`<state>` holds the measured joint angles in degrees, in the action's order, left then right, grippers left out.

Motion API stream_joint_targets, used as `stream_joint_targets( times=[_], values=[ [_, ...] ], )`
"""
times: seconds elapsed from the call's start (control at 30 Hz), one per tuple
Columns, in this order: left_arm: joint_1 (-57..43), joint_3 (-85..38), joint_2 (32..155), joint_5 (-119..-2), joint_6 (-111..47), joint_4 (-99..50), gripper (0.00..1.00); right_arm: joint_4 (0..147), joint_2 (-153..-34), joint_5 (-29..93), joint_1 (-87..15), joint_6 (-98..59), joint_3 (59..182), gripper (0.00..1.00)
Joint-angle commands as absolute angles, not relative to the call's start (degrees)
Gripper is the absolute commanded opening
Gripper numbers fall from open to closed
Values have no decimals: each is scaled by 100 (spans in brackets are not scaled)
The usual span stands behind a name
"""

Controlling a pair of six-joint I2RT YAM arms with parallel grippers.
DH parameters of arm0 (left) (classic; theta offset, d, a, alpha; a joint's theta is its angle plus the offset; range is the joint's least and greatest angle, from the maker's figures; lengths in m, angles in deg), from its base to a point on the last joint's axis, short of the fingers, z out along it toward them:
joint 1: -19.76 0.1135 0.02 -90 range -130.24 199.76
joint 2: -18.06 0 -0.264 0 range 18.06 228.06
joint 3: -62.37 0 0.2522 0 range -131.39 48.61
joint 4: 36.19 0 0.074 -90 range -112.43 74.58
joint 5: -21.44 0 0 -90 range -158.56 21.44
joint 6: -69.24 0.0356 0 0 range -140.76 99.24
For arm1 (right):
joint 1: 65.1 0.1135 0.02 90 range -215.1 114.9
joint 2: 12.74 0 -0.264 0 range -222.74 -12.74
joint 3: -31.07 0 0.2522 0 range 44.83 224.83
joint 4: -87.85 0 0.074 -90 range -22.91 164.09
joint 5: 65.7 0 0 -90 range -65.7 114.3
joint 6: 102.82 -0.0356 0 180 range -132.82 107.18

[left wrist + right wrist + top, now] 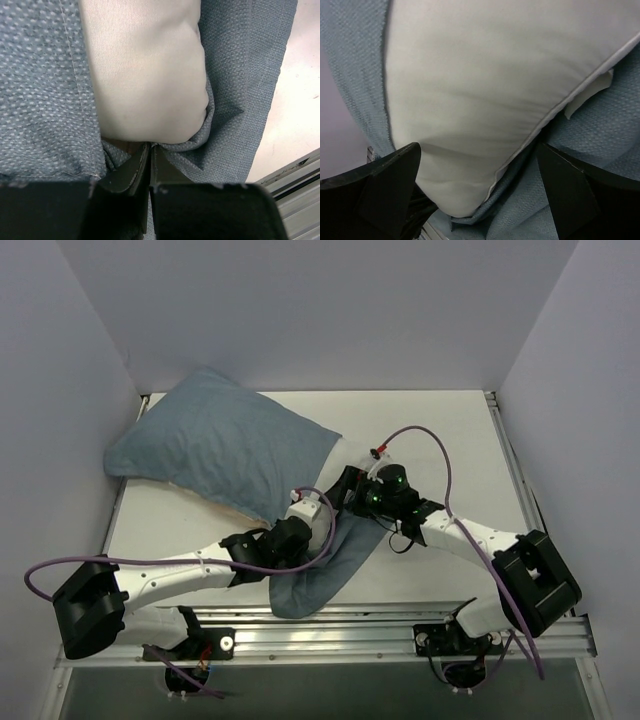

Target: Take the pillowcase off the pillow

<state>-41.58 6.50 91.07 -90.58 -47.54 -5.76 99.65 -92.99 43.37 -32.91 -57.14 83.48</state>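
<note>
**Top view.** The pillowcase (215, 445) lies plump at the far left of the table (440, 440). Its slack open end trails toward the near rail (400, 625), passing between the two arms. The left gripper (312, 506) and the right gripper (350, 490) meet at that open end, close beside each other. From this height the state of neither pincer can be told.

**Left wrist view.** The left pincer is together, its fingers (135, 167) clamped on a bunched fold of blue fabric at the mouth of the cover. The pillow (145, 70) shows white directly above the pinch. It is flanked on both sides by the dotted blue cloth. Bare tabletop and part of the rail appear at the right edge.

**Right wrist view.** The right pincer stands wide apart, with one finger (390, 185) at lower left and the other at lower right. A corner of the white cushion hangs between them, unclamped. Blue fabric is peeled back around that corner on both sides. A small white tag (585, 97) projects from the cushion's seam at the right.
</note>
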Motion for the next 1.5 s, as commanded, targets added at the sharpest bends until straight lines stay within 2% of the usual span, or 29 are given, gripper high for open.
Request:
stream_joint_targets(
  times=[0.0, 0.37, 0.6, 0.8, 0.93, 1.2, 1.47],
  values=[
    [-4132, 607, 9013, -9010, -4704, -994, 9, 10889, -9175, 4170, -3083, -5993, 8289, 97],
    [-4132, 554, 9074, -8983, -4668, -968, 9, 11478, -9975, 4205, -2748, -6098, 8104, 99],
    [-4115, 607, 8969, -9053, -4669, -942, 9, 11056, -10212, 4064, -2669, -5923, 8034, 99],
    [-4115, 537, 9074, -9036, -4616, -933, 9, 11520, -10660, 4617, -2590, -5914, 8034, 93],
    [-4115, 536, 8987, -9150, -4624, -863, 9, 11522, -10494, 4706, -2572, -5730, 8007, 94],
    [-4062, 616, 8872, -9159, -4624, -801, 9, 10582, -10125, 4293, -2555, -4833, 8104, 97],
    [-4036, 624, 8898, -9150, -4633, -819, 9, 10808, -10484, 4477, -2256, -4762, 8297, 98]
  ],
)
